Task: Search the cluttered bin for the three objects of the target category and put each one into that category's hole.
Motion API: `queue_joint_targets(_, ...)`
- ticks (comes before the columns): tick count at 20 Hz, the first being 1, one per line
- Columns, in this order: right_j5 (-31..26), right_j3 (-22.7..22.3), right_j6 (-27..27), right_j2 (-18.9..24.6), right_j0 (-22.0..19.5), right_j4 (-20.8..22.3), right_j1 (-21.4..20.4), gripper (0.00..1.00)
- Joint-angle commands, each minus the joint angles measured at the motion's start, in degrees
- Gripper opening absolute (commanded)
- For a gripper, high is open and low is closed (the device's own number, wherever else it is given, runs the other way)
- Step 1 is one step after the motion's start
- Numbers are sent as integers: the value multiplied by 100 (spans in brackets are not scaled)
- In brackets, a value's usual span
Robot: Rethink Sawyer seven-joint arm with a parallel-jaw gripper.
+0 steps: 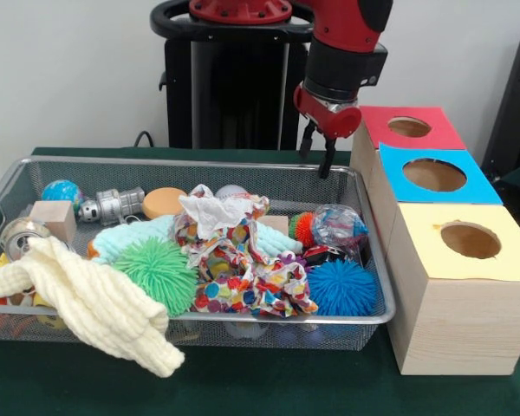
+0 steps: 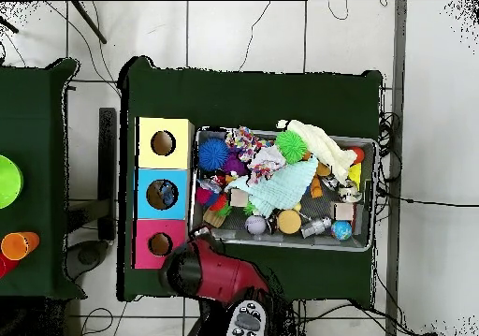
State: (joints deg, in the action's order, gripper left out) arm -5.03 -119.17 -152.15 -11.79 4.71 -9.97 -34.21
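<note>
- Gripper (image 1: 318, 149): hangs over the far right corner of the wire-mesh bin (image 1: 191, 162), at about 1 o'clock from the bin's centre in the front view. Two dark fingers point down, slightly spread, with nothing between them. In the overhead view the red arm (image 2: 213, 274) covers the gripper completely.
- Crinkly plastic piece (image 1: 338, 226): one see-through piece with blue marks lies inside the bin at its right end, at 3 o'clock from the centre, just behind the blue spiky ball (image 1: 341, 287). Any other pieces of this kind cannot be made out among the clutter.
- Blue-panelled hole (image 1: 434, 175): the middle of three wooden boxes standing just beside the bin's right side, between the red-panelled hole (image 1: 409, 127) at 12 o'clock and the yellow-panelled hole (image 1: 471, 240) at 6 o'clock.
- Cream knitted cloth (image 1: 91, 302): drapes over the bin's near rim at 7 o'clock, hiding what lies beneath it.
- Multicoloured dotted cloth (image 1: 234, 269): heaped in the middle, covering the bin floor there.
- Green spiky ball (image 1: 159, 271): touches the dotted cloth at its 9 o'clock side.
- Silver can (image 1: 111, 206): lies on its side near the far rim at 10 o'clock.
</note>
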Motion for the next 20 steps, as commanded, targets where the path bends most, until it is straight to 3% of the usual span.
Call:
queue_joint_targets(1,-578,588,-626,58,21,-362,224,100)
queue_joint_targets(9,-1248,778,-572,-113,138,-312,-27,100)
queue_joint_targets(20,-1489,909,-606,-187,205,-255,-58,100)
